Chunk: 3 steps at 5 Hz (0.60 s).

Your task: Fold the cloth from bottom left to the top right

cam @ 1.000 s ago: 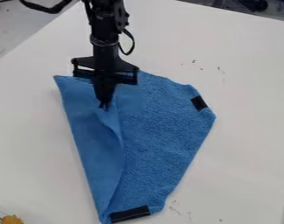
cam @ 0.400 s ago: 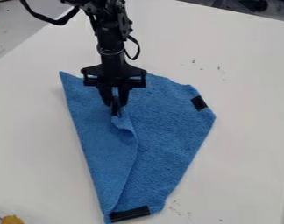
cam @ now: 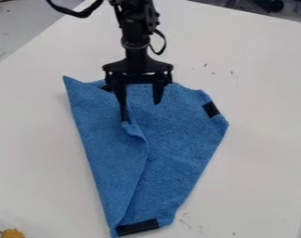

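Fingers stood wide over the cloth, which lay partly folded on the table; one tip sat by the flap, so a snag while lifting might have undone the fold.

Bright, even light on tbl; faint soft shadow beside cloth; bkgd dimmer

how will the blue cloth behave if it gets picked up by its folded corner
The blue cloth looks floppy, so it would probably droop from the grip, its folded flap already lying in soft waves. It seems thin and likely light. Its textured surface suggests decent grip rather than slipperiness.
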### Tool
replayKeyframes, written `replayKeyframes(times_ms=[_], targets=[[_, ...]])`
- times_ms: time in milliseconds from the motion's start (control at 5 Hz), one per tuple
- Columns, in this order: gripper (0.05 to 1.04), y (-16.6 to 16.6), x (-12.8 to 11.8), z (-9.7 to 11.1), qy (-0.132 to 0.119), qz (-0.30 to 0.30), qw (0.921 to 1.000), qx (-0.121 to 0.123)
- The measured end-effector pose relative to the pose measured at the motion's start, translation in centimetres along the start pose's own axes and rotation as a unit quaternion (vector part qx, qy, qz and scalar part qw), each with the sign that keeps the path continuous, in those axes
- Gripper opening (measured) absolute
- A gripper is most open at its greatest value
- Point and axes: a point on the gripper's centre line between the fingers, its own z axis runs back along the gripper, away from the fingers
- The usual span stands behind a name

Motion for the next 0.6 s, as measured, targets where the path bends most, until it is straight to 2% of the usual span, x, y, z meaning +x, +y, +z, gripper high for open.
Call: replayKeyframes(times_ms=[200,400,600], targets=[[1.006,-2.23,0.1,0.54,-0.022,0.044,0.9988,0.002],[1.0,-2.28,0.05,0.85,-0.024,0.044,0.9985,0.021],[1.0,-1.82,0.35,0.9,-0.034,0.012,0.9986,0.04]])
